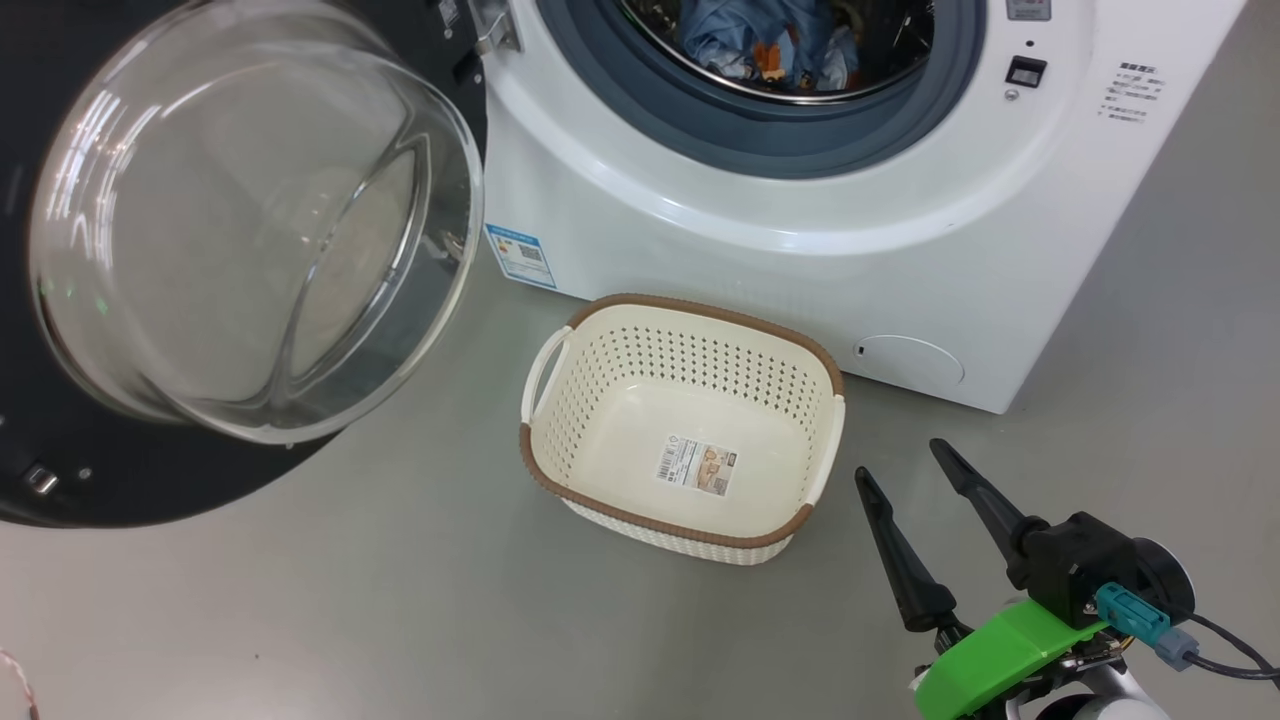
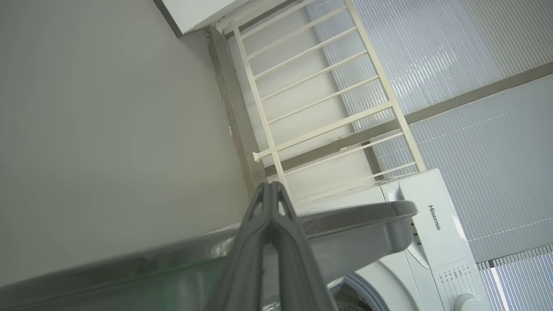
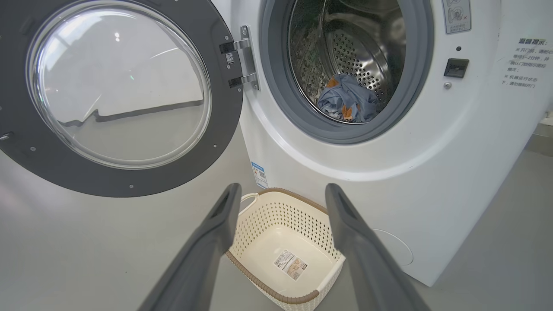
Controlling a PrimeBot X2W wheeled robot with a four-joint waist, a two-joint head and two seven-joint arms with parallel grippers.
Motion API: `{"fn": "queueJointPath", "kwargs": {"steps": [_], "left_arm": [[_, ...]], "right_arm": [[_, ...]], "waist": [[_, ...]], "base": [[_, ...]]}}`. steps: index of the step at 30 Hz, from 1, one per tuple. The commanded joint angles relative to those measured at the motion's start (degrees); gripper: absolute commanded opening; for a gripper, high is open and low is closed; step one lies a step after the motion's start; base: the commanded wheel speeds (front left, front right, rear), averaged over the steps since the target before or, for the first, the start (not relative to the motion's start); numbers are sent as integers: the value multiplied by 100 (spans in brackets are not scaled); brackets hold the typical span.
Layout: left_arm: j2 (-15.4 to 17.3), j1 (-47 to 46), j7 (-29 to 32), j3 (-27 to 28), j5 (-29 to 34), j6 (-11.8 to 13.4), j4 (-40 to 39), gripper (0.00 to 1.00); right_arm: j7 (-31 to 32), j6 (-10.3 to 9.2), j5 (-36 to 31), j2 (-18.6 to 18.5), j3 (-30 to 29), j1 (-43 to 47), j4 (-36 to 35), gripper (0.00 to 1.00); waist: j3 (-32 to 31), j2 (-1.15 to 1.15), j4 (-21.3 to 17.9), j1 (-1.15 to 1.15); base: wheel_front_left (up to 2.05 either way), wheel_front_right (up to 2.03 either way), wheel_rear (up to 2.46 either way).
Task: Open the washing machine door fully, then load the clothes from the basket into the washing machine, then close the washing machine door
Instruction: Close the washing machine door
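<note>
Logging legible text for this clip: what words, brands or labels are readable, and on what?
"Hisense": on the washer, top panel.
"温馨提示:": heading of the notice on the washer front; the lines under it are too small to read.
Blue sticker, low on the washer: too small to read.
Label in the basket: too small to read.

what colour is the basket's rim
The basket has a brown, woven-look rim, clearest in the head view.
</note>
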Motion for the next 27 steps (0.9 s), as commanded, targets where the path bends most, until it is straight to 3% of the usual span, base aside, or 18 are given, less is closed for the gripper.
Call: {"fn": "queueJointPath", "kwargs": {"steps": [1, 15, 27], "left_arm": [[452, -205, 103, 97, 58, -87, -59, 0], [467, -165, 793, -146, 39, -210, 60, 0], [297, 235, 1556, -170, -278, -329, -395, 0]], "right_arm": [[7, 51, 28, 14, 174, -63, -167, 100], [-26, 51, 58, 14, 132, -50, -163, 100], [-84, 51, 58, 14, 119, -45, -159, 100]], "waist": [[-9, 0, -41, 0], [28, 0, -64, 0], [-18, 0, 29, 0]], "base": [[0, 0, 0], [0, 0, 0], [0, 0, 0]]}}
